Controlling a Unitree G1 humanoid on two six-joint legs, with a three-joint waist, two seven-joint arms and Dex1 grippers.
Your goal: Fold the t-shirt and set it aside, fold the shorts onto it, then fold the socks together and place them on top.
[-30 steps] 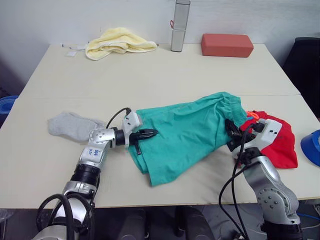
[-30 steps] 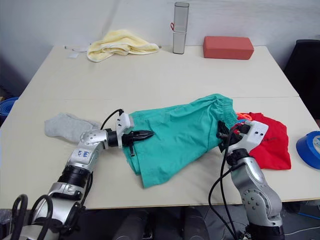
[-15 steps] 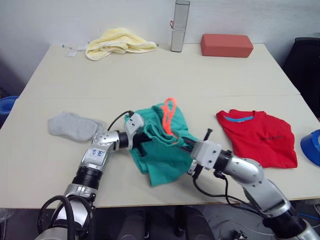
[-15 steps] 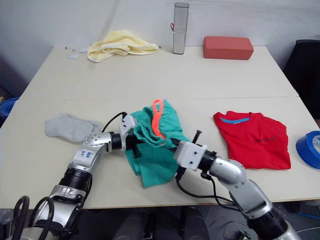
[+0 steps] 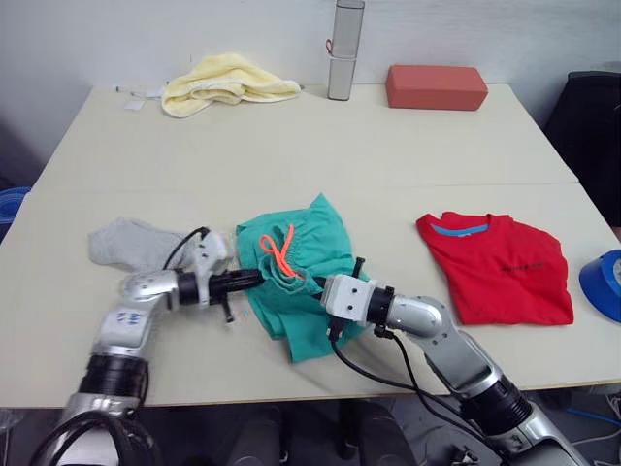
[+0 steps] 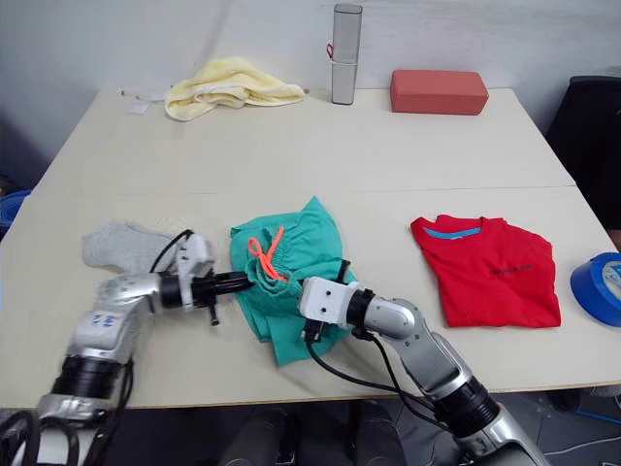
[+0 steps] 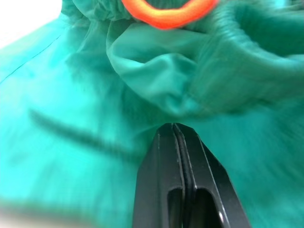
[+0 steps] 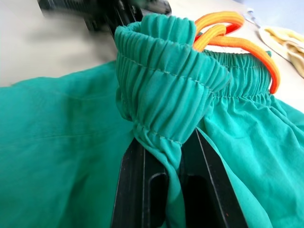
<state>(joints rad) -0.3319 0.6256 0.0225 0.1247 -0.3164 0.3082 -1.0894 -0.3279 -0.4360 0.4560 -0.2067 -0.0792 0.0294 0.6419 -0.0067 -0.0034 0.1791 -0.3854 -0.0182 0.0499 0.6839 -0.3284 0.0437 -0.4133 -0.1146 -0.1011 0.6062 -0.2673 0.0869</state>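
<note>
Right wrist view shows the right gripper (image 8: 164, 156) pinching a bunched bit of the shorts (image 8: 61, 156). The two black fingers (image 8: 135, 190) are clamped on the stretchy, wrinkled waistband, with cloth squeezed between them. The shorts are soft, thin, teal-green cloth, and a bright orange drawstring (image 5: 279, 249) lies in a loop on top.

Left wrist view shows the left gripper (image 7: 175, 130) with its two black fingers (image 7: 159, 185) pressed flat together, tips against a fold of the green cloth. I cannot tell if any cloth is caught between them.

From the head camera, the shorts sit in a crumpled heap near the front middle of the pale table (image 5: 291, 146). The left arm lies low and reaches sideways into the heap from the left. The right arm bends at the elbow and reaches in from the right.

The t-shirt (image 5: 497, 264) is red cotton with a blue neck lining. It lies flat and folded into a neat block, apart from the shorts on the right. Small dark print on it is too tiny to read.

The socks (image 5: 136, 245) are grey and knitted, lying just left of the shorts, behind the left arm.

A fluffy yellow towel (image 5: 225, 82), a silver tube (image 5: 341, 49) and a red brick-shaped block (image 5: 437, 86) sit along the far edge.
</note>
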